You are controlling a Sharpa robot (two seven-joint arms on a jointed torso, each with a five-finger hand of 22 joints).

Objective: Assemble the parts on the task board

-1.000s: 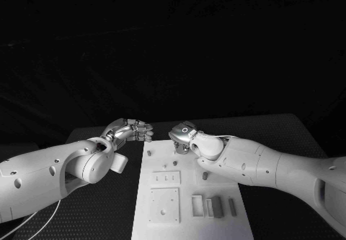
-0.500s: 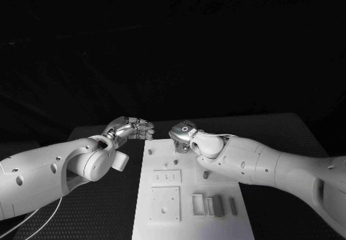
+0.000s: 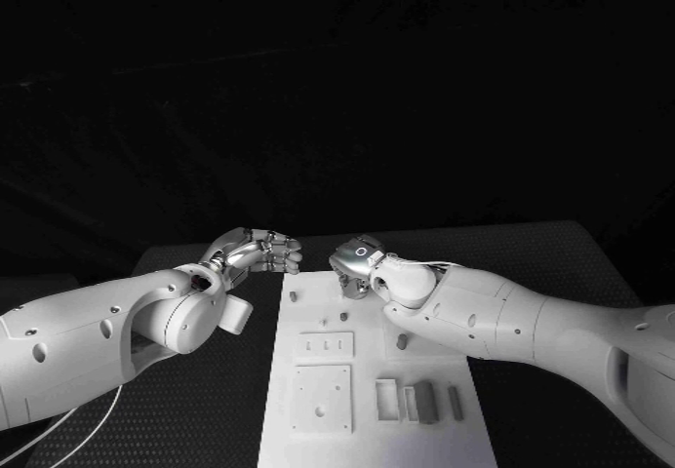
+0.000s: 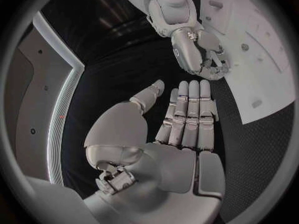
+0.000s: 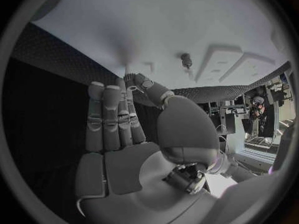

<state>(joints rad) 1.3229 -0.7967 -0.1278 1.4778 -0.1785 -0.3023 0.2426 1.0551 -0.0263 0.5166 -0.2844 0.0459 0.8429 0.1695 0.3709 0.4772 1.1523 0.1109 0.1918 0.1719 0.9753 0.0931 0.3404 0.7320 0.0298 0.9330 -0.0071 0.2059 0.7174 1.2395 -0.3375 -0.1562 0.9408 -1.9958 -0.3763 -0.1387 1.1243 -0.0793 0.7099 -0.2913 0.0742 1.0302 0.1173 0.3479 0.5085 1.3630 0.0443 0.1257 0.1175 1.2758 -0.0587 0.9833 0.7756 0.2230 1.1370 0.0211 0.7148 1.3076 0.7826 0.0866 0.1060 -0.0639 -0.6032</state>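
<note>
The white task board (image 3: 369, 434) lies in the middle of the black table. Small pegs (image 3: 342, 317) stand in its far half, one also in the right wrist view (image 5: 186, 59), and grey bars (image 3: 422, 402) lie at its near right. My right hand (image 3: 355, 265) hangs over the board's far end, its fingers (image 4: 212, 67) bent down toward the surface. Its thumb tip (image 5: 132, 77) lies close by a fingertip; I cannot tell whether a part is between them. My left hand (image 3: 260, 253) hovers just off the board's far left corner, fingers (image 4: 190, 114) straight and together, holding nothing.
A square plate (image 3: 324, 346) with holes and an oblong one with slots sit on the board's left half. Black mesh table (image 3: 548, 263) stretches on both sides of the board. The two hands are a short gap apart at the board's far end.
</note>
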